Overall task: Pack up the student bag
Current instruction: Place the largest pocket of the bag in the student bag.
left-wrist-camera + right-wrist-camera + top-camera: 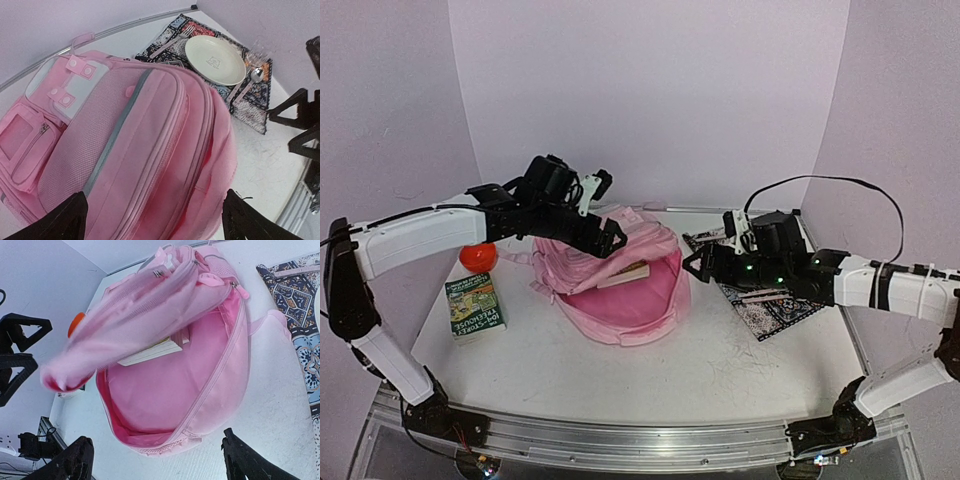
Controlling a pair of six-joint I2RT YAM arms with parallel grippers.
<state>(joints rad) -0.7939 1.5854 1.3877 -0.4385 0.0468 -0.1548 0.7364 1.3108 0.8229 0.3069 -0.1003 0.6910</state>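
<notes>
The student bag [630, 300] lies in the middle of a white table [740, 370], and it is the biggest thing we see. From the top view its big mouth is unzipped and faces us, with a pale book [625, 273] inside. Plain pale walls [660, 100] stand around the table, and a shiny metal rail [620, 440] runs along the near edge. The left gripper [612, 238] hangs just over the top of the bag, and the right gripper [695, 262] sits just beside the bag's right edge. A green book [475, 305] and an orange round thing [478, 257] rest on the left side of the table. A dark mat [775, 310] with patterns lies on the right, under the right arm. From the left wrist view we look down on the front of the bag, with its pockets and white patch [65, 87]. The left gripper's fingers [65, 220] are spread wide and hold nothing. On the mat we see a plate [215, 59], a fork [172, 42], a spoon [247, 82] and a glass [260, 50]. From the right wrist view we look into the pink inside of the bag, with the book under the blurry top flap. The right gripper is spread wide too and holds nothing.
</notes>
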